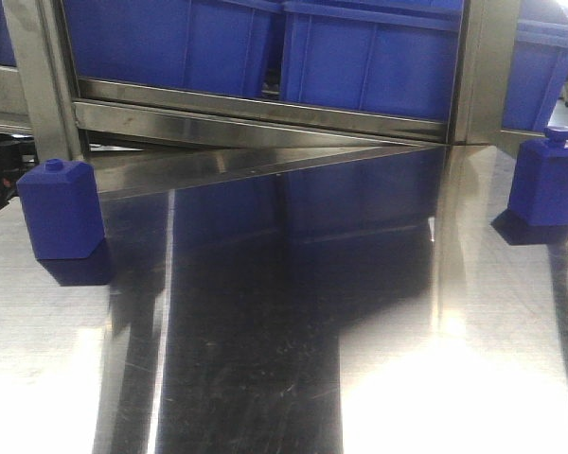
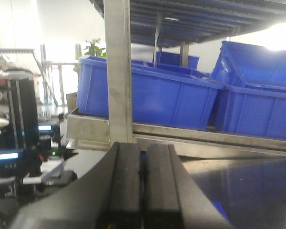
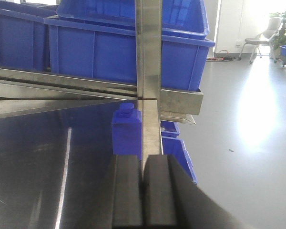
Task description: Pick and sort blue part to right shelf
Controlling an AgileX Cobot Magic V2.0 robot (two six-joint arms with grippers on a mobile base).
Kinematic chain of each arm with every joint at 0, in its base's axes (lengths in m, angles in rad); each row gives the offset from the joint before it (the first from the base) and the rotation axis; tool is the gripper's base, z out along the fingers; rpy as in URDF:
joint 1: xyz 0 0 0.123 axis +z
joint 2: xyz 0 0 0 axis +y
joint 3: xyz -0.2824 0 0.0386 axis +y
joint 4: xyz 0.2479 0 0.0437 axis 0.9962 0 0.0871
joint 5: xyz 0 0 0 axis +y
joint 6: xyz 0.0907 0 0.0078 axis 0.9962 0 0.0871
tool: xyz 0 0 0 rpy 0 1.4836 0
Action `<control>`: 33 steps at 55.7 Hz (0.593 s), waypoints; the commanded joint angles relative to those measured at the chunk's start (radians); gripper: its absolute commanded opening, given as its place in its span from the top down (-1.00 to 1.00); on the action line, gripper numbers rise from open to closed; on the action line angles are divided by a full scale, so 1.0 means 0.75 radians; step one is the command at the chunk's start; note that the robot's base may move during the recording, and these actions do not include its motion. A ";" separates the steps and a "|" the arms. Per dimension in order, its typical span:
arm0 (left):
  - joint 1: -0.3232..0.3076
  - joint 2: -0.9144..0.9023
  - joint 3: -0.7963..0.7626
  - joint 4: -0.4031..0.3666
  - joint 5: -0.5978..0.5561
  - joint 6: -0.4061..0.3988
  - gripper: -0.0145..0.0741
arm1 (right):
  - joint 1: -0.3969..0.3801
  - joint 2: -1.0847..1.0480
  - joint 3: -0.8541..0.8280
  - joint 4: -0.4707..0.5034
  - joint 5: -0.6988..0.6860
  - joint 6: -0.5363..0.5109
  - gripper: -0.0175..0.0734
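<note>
I see a polished stainless-steel table [image 1: 284, 378]. A small blue knob-topped block [image 1: 59, 208] stands at its far left edge. A blue flanged-cap block [image 1: 549, 180] stands at its far right edge.

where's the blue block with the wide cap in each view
exterior front: blue block with the wide cap, far right edge, standing on the steel table
left wrist: not recognisable in it
right wrist: centre, just left of the upright steel post
shared landmark: the blue bins behind it
</note>
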 commanded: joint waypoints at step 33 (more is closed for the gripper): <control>0.002 0.887 -0.659 -0.366 0.581 0.108 -0.56 | 0.002 -0.007 -0.013 -0.010 -0.119 -0.005 0.53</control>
